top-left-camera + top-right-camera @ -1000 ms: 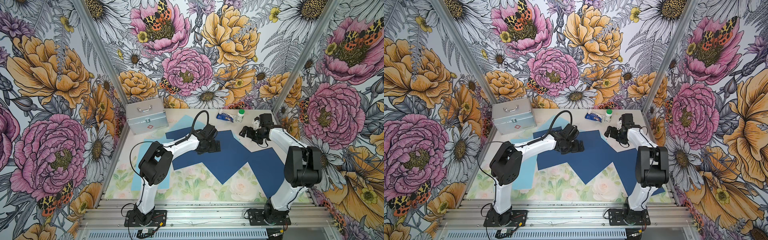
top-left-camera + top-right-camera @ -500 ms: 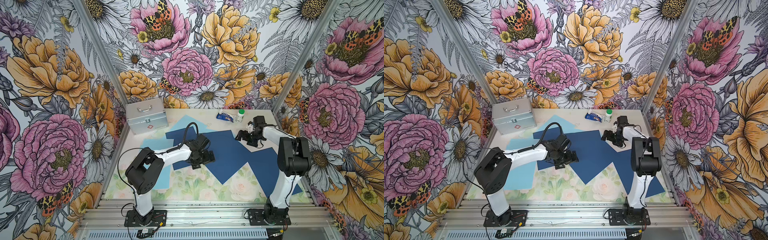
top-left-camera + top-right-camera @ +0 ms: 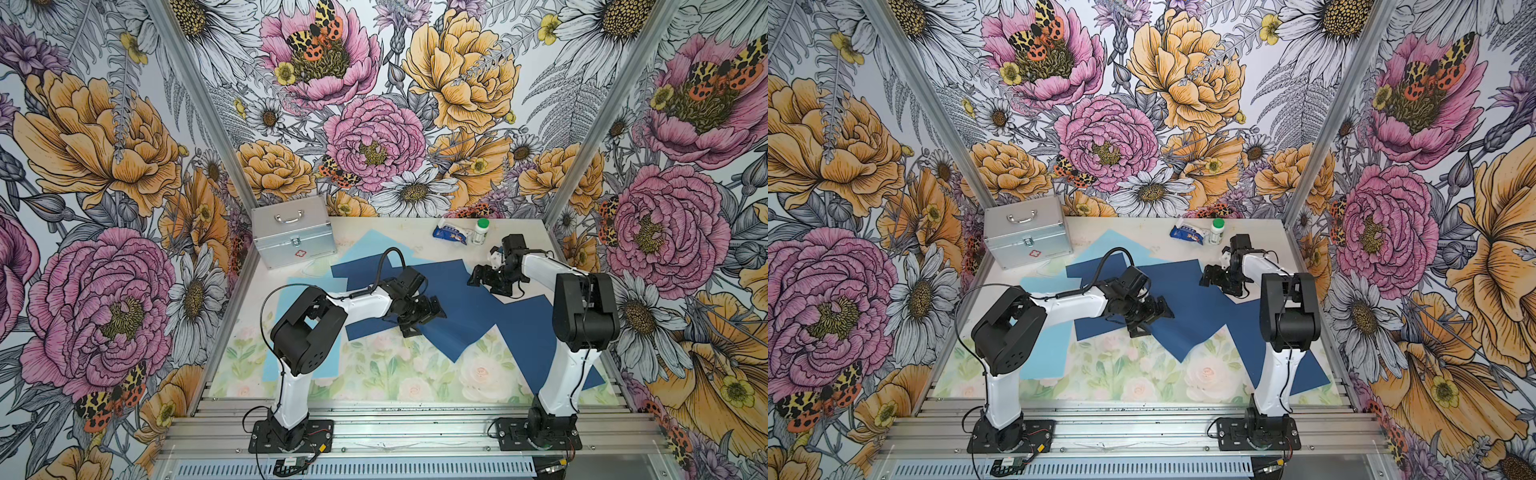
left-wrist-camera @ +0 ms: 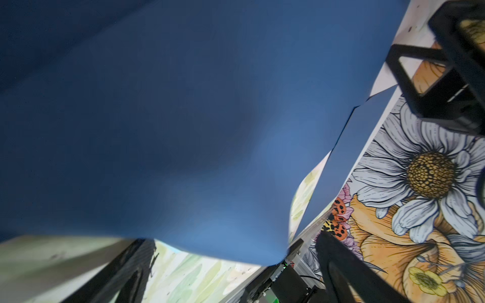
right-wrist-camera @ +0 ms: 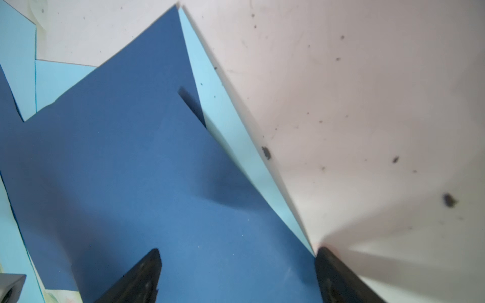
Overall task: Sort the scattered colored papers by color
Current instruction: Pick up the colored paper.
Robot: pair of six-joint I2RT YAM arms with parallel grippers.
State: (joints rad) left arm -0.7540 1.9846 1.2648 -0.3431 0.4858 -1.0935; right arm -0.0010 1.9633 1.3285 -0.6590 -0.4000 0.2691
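1. Navy papers (image 3: pixel 465 307) sprawl overlapped across the middle of the table (image 3: pixel 374 374), one reaching the near right edge; sky-blue papers (image 3: pixel 291 357) lie along the left side and behind, partly under the navy.
2. The left gripper (image 3: pixel 424 318) pushes against a navy sheet, bending it, jaws spread, grasping nothing.
3. The right gripper (image 5: pixel 236 275), jaws apart, straddles a navy corner.
4. A silver case (image 3: pixel 293 237), packet (image 3: pixel 451 232) and bottle (image 3: pixel 481 231) line the back.

Matt navy paper (image 3: pixel 465 307) & sky-blue paper (image 3: pixel 374 249); brushed-metal case (image 3: pixel 293 241) w/ glossy sheen.
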